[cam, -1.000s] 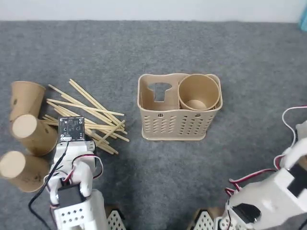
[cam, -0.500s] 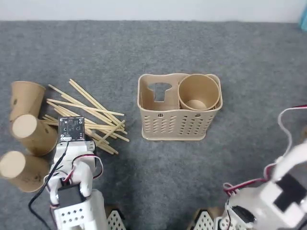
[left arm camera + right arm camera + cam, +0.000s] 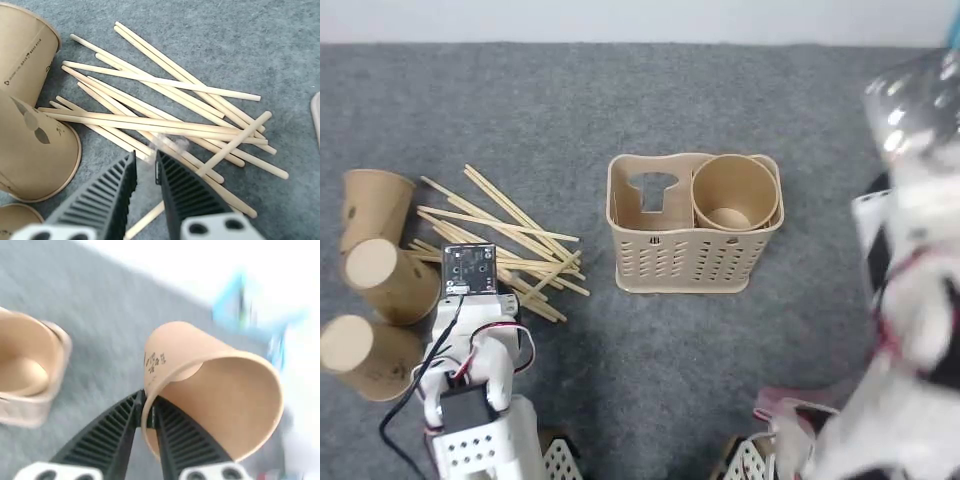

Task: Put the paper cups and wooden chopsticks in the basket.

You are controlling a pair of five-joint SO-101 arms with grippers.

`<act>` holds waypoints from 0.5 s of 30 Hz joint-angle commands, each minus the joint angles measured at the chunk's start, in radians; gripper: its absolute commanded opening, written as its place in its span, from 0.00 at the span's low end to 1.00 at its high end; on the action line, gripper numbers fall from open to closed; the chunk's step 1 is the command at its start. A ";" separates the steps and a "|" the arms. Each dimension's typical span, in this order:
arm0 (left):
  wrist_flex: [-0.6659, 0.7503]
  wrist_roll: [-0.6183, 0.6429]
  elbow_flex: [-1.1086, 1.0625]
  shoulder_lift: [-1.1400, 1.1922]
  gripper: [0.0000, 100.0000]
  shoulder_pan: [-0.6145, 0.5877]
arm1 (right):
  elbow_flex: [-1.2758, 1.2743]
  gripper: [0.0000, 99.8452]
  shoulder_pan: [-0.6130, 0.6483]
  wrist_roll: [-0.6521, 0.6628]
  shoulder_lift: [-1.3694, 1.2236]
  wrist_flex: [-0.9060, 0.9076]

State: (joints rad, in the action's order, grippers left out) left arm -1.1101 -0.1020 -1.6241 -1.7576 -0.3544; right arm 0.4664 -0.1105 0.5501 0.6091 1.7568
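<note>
While the right jaws clamp a paper cup (image 3: 215, 390) by its rim, tipped sideways near the basket (image 3: 30, 400), mouth facing back at the arm, left jaws hover slightly parted over chopsticks (image 3: 165, 100) lying flat, crisscrossed.

Grey carpet (image 3: 620, 380), white wall (image 3: 620, 18)

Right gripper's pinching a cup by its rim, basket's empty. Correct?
No. The right gripper does pinch a paper cup by its rim, but the basket isn't empty: the high view shows a second cup standing in one of its compartments.
</note>
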 commanded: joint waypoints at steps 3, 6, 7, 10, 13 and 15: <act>-0.002 -0.012 0.002 -0.012 0.06 -0.002 | 0.044 0.01 0.202 -0.037 0.047 0.041; -0.002 -0.012 0.002 -0.012 0.06 -0.002 | 0.041 0.01 0.278 -0.038 0.045 0.042; -0.002 -0.012 0.002 -0.012 0.06 -0.002 | 0.041 0.01 0.302 -0.038 0.045 0.042; -0.002 -0.012 0.002 -0.012 0.06 -0.002 | -0.005 0.01 0.366 -0.038 0.045 0.044; -0.002 -0.012 0.002 -0.012 0.06 -0.002 | -0.115 0.01 0.420 -0.038 0.045 0.041; -0.002 -0.012 0.002 -0.012 0.06 -0.002 | -0.173 0.01 0.449 -0.032 0.045 0.038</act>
State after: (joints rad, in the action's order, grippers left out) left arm -1.1101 -0.1020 -1.6241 -1.7576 -0.3544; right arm 0.3590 0.2931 0.5209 0.6429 1.7568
